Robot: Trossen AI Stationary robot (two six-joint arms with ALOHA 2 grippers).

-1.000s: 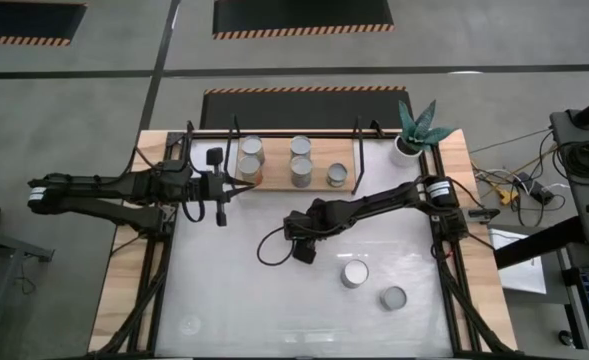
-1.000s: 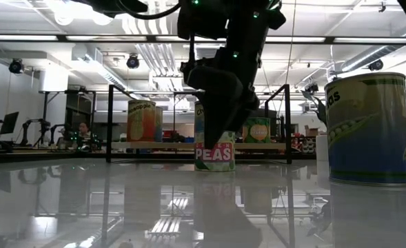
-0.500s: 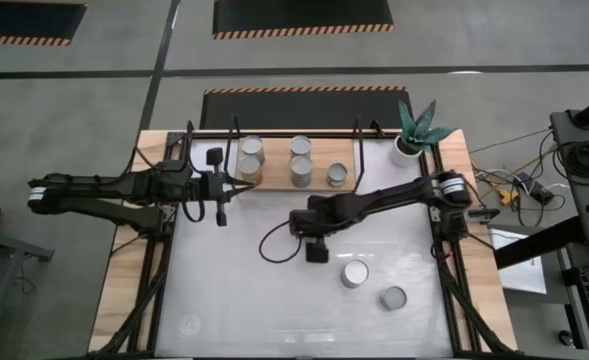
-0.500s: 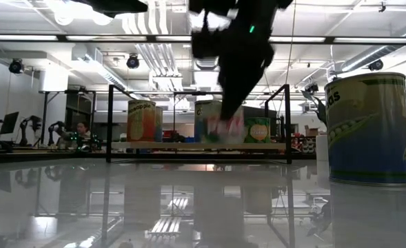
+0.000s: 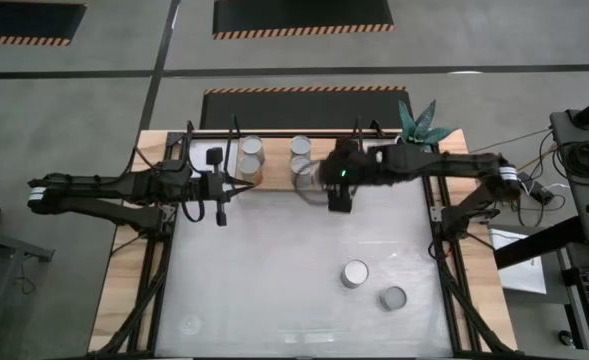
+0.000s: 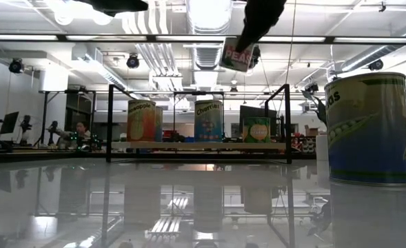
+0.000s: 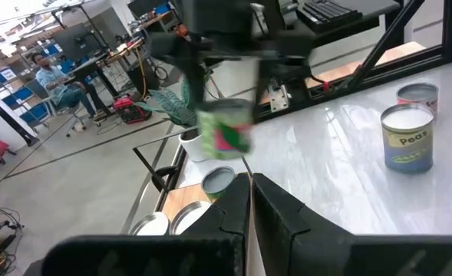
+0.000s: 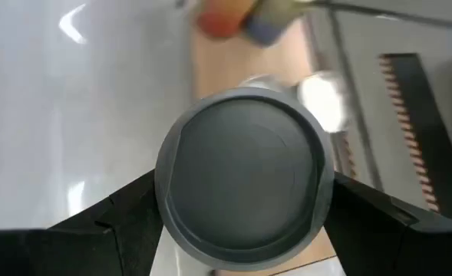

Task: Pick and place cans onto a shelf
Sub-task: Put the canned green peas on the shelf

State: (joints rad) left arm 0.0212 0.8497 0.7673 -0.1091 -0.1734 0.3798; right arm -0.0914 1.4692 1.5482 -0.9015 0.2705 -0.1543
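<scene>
Two dark right fingers (image 8: 118,222) clamp a round grey-lidded can (image 8: 245,180) above the wooden shelf (image 5: 274,183).

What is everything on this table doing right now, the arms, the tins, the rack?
Right gripper: shut on a can, held up over the shelf.
Carried can: in the air, tilted.
Left gripper: shut, empty, waiting beside the shelf's left end.
Shelf: holds several upright cans.
Two loose cans: upright on the white table, apart from each other.
Plant pot: upright at the table's far right corner.
</scene>
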